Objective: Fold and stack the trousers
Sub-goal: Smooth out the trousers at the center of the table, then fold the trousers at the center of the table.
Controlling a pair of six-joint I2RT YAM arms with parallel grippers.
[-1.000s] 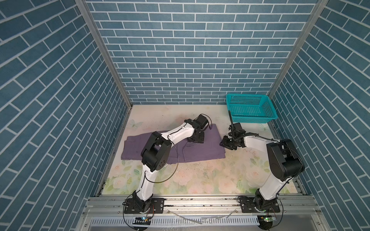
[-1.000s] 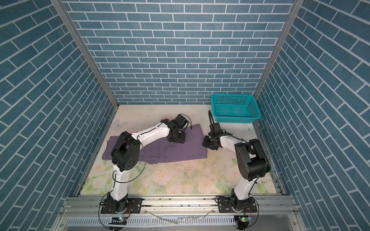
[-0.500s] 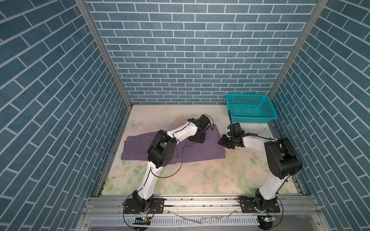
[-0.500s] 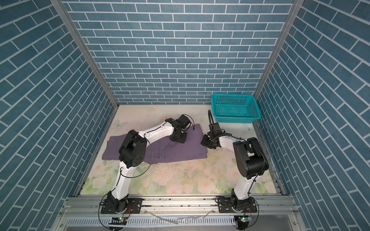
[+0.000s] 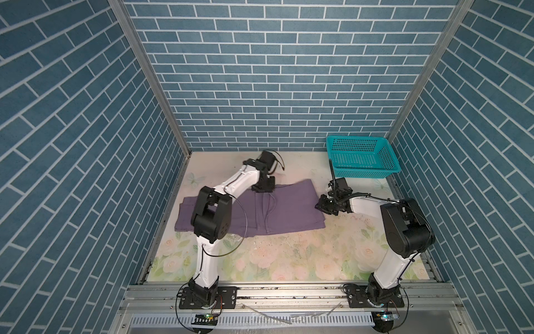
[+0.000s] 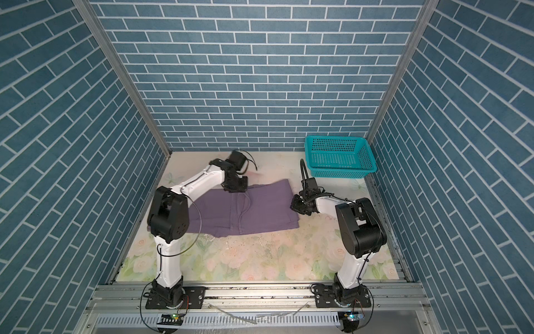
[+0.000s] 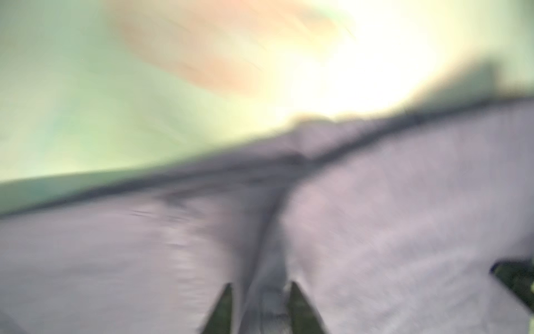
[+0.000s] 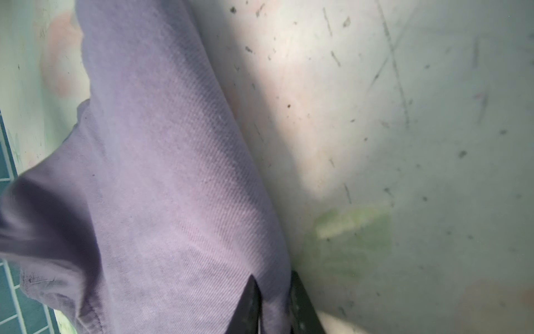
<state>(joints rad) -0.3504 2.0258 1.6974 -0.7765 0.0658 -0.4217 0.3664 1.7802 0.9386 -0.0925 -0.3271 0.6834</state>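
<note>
On our floral table point(image 5: 289, 260), mauve trousers point(image 5: 289, 208) lie flat and folded across the middle. Our right gripper point(image 8: 274, 303) pinches their right-hand edge. Farther back, our left gripper point(image 7: 260, 306) straddles a cloth ridge at their far edge; blur hides whether it grips. A teal basket point(image 5: 361, 173) sits beyond, far right.

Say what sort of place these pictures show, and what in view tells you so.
Likely a robot test cell, not a home: a left arm and right arm bolted to a metal rail, brick-print panels boxing in a floral table, with trousers and a basket as props.
</note>
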